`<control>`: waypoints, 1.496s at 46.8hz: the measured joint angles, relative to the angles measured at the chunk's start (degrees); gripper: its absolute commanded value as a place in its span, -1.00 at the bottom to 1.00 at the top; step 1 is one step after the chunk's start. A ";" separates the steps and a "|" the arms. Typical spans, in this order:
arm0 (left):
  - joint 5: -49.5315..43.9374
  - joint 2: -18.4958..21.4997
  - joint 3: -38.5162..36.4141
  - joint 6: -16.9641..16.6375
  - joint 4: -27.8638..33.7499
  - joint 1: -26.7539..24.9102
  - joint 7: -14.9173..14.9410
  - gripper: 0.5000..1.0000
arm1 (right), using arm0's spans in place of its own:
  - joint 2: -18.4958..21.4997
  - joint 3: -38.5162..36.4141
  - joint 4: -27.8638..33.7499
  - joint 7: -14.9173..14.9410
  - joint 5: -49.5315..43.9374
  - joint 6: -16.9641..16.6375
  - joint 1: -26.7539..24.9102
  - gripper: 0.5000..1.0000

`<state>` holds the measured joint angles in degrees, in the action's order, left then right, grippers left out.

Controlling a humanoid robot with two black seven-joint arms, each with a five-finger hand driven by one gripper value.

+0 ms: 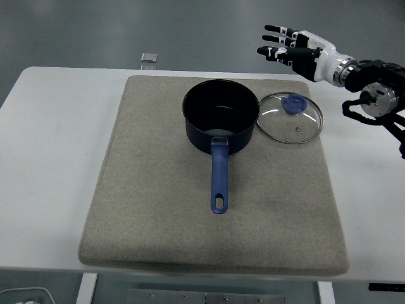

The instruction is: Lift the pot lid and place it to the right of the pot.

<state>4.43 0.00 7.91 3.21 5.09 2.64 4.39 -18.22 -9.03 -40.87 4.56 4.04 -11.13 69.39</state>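
Lid down right of pot — placement step looks done, hand clear.

Glass pot lid (290,118) with its blue knob lies flat on the grey mat (158,209), just beside the pot (219,122) on its right, rim nearly touching. Right hand (292,52) hovers above the worktop's (50,126) far edge, fingers (273,29) spread, holding nothing. Left arm not in view. Judgement: only retreat remains — next move calls for drawing the arm away without brushing the lid.
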 measured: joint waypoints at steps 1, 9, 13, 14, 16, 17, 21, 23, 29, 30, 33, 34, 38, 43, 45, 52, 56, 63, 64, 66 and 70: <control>0.00 0.00 0.00 0.00 -0.01 0.00 0.00 1.00 | 0.10 -0.15 0.00 0.00 0.00 0.05 -0.14 0.68; -0.03 0.00 0.00 -0.01 -0.01 0.00 0.00 1.00 | 0.46 -0.75 0.18 0.00 1.69 0.06 -1.28 0.68; -0.04 0.00 0.00 -0.03 -0.01 0.00 0.00 1.00 | 0.46 -1.31 0.51 -0.04 5.15 -0.07 -1.63 0.67; -0.04 0.00 0.00 -0.03 -0.01 0.01 0.00 1.00 | 0.50 -1.36 0.74 -0.04 5.93 0.01 -1.68 0.67; -0.04 0.00 0.00 -0.03 0.00 0.00 0.00 1.00 | 0.53 -1.41 1.18 -0.04 6.85 0.08 -1.75 0.67; -0.03 0.00 0.00 -0.03 -0.01 0.00 0.00 1.00 | 0.54 -1.46 1.40 -0.03 7.31 0.09 -1.85 0.67; 0.00 0.00 0.00 -0.04 -0.01 0.00 0.00 1.00 | 0.76 -1.56 2.03 0.12 10.56 0.14 -2.29 0.67; 0.01 0.00 0.00 -0.03 0.00 0.00 0.00 1.00 | 0.87 -1.56 2.08 0.17 12.59 0.14 -2.37 0.67; 0.01 0.00 0.00 -0.03 -0.01 0.00 0.00 1.00 | 0.77 -1.58 2.49 0.62 18.46 0.15 -2.77 0.68; 0.01 0.00 0.00 -0.03 -0.01 0.01 0.00 1.00 | 0.76 -1.58 2.52 0.66 19.16 0.15 -2.84 0.68; 0.01 0.00 0.00 -0.03 -0.01 0.00 0.00 1.00 | 0.74 -1.59 2.61 0.83 20.87 0.15 -2.93 0.69; 0.01 0.00 0.00 -0.04 -0.01 0.00 0.00 1.00 | 0.70 -1.59 2.67 0.86 21.21 0.15 -2.94 0.69; 0.01 0.00 0.00 -0.03 0.00 0.02 0.00 1.00 | 0.56 -1.60 3.08 0.88 21.66 0.15 -2.93 0.69; 0.01 0.00 0.00 -0.04 -0.01 0.01 0.00 1.00 | 0.55 -1.60 3.15 0.89 21.65 0.04 -2.93 0.69; 0.00 0.00 0.00 -0.03 -0.01 0.00 0.00 1.00 | 0.55 -1.60 3.17 0.89 21.65 -0.07 -2.94 0.69; -0.04 0.00 0.00 -0.03 -0.01 0.00 0.00 1.00 | 0.57 -1.56 3.18 0.89 21.63 -0.05 -3.24 0.69; -0.04 0.00 0.00 -0.03 -0.02 0.00 0.00 1.00 | 0.61 -1.55 3.17 0.89 21.63 0.09 -3.29 0.69; -0.03 0.00 0.00 -0.03 -0.03 0.00 0.00 1.00 | 0.72 -1.55 3.13 0.89 21.69 0.14 -3.29 0.69; 0.00 0.00 0.00 -0.03 -0.02 0.00 0.00 1.00 | 0.72 -1.59 3.12 0.89 21.70 0.14 -3.29 0.69; 0.02 0.00 0.00 -0.03 -0.01 0.00 0.00 1.00 | 0.73 -2.09 3.12 0.89 21.70 0.14 -3.39 0.69; 0.02 0.00 0.00 -0.03 0.01 0.00 0.00 1.00 | 0.72 -3.62 3.13 0.89 21.45 0.14 -3.98 0.69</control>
<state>4.45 0.00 7.91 3.18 5.09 2.64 4.39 -17.50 -12.65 -37.74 5.45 25.49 -10.98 65.41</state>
